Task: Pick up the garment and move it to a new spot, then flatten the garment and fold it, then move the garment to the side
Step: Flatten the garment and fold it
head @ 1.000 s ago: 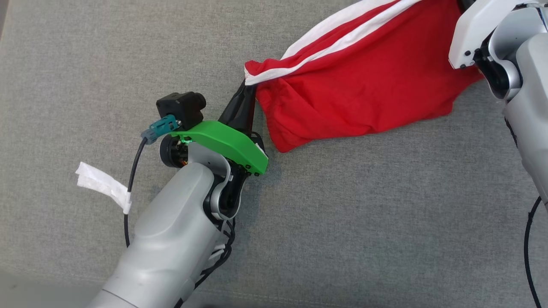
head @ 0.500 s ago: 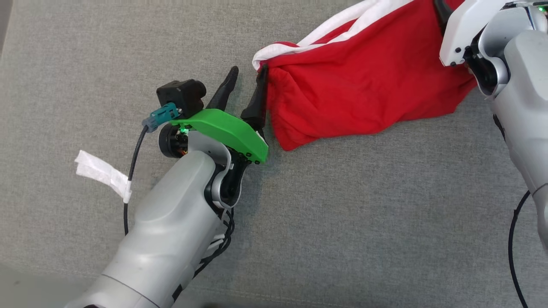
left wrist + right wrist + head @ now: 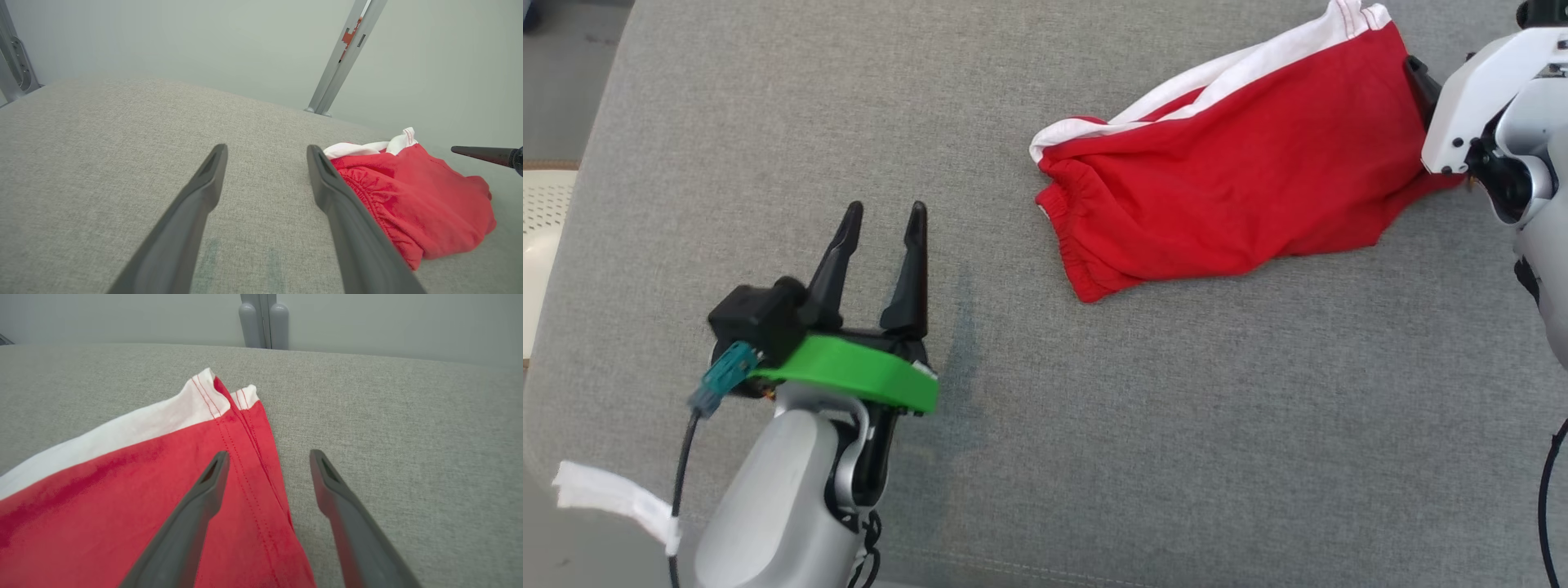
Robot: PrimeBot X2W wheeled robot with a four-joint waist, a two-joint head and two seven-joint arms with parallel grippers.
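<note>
The garment point(image 3: 1241, 188), red shorts with a white side stripe, lies slack on the grey cushion at the upper right of the head view. My left gripper point(image 3: 885, 211) stands open and empty well to the garment's left, apart from it. In the left wrist view the left gripper point(image 3: 266, 150) frames bare cushion, with the garment point(image 3: 412, 204) off to the right. My right gripper point(image 3: 269, 454) is open over the garment's point(image 3: 122, 506) stitched hem edge, one finger above red cloth, the other above cushion. Its white wrist housing point(image 3: 1478, 106) sits at the garment's right end.
The grey cushion point(image 3: 1176, 408) stretches wide in front of and below the garment. Its left edge drops to floor and a white slatted object point(image 3: 543, 237). A metal post point(image 3: 343, 61) and grey uprights point(image 3: 263, 322) stand beyond the far edge. A white tape tag point(image 3: 613, 498) hangs on my left arm's cable.
Both grippers have opened and let go of the garment, which now lies on the cushion. The left gripper has drawn back, up and to the left. The head view has also shifted.
</note>
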